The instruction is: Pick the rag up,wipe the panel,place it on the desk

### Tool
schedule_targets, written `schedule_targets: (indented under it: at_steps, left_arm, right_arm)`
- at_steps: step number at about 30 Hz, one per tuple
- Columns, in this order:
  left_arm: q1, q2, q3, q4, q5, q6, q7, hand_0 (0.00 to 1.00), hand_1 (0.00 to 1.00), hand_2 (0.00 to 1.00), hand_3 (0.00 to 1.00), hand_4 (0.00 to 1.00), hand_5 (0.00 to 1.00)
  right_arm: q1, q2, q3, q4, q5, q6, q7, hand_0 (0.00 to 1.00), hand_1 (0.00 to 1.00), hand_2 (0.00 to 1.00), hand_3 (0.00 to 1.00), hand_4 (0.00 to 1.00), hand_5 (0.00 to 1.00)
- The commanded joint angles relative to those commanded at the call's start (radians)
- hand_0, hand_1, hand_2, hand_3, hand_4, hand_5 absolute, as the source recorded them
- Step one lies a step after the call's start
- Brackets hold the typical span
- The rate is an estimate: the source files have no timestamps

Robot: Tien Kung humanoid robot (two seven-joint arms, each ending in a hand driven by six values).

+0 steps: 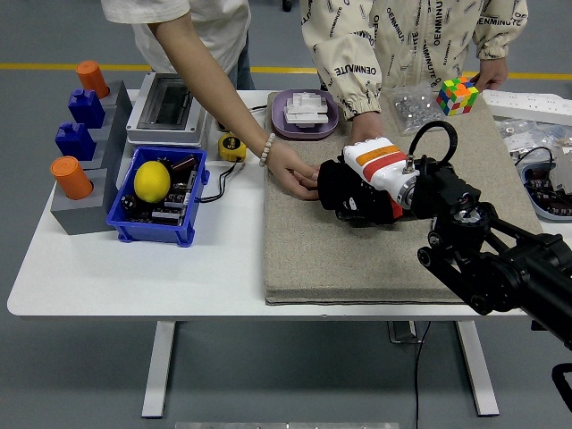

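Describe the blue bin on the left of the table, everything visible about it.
The blue bin is a small open-topped rectangular container, plastic by its look, standing upright on the white table near its left side. Inside lie a yellow lemon and a jumble of dark electronic parts, with a tape measure's black strap lying beside its right wall on the table. A grey block sits close against its left side and a white box with a clear lid just behind. No hand touches it.
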Motion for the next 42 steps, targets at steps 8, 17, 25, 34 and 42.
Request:
schedule_targets:
  at_steps: [8, 17, 25, 34, 42]
  left_arm:
    - [-0.004, 0.001, -0.004, 0.000, 0.002, 0.000, 0.000, 0.603, 0.635, 0.637, 0.560, 0.635, 0.445]
    - [-0.004, -0.001, -0.011, 0.001, 0.004, 0.000, 0.000, 0.604, 0.636, 0.636, 0.560, 0.635, 0.445]
    - [-0.007, -0.002, -0.015, 0.000, 0.006, 0.000, 0.000, 0.604, 0.635, 0.636, 0.560, 0.635, 0.445]
    - [-0.008, -0.004, -0.020, -0.001, 0.006, 0.000, 0.000, 0.603, 0.636, 0.636, 0.561, 0.635, 0.445]
    - [-0.006, -0.007, -0.024, 0.000, 0.007, 0.000, 0.001, 0.604, 0.636, 0.636, 0.560, 0.635, 0.444]
  right_arm:
    - [0.019, 0.015, -0.023, -0.004, 0.001, 0.001, 0.000, 0.216, 0.309, 0.376, 0.373, 0.907, 0.031]
    - [0.018, -0.012, -0.012, -0.032, -0.004, 0.002, -0.001, 0.216, 0.309, 0.376, 0.373, 0.907, 0.031]
    - [0.006, -0.071, 0.037, -0.064, -0.009, 0.003, -0.002, 0.216, 0.309, 0.376, 0.373, 0.907, 0.031]
    - [-0.011, -0.132, 0.087, -0.094, -0.012, 0.001, -0.003, 0.216, 0.309, 0.376, 0.372, 0.905, 0.031]
    - [-0.016, -0.184, 0.113, -0.134, -0.013, -0.010, -0.002, 0.216, 0.309, 0.376, 0.372, 0.908, 0.033]
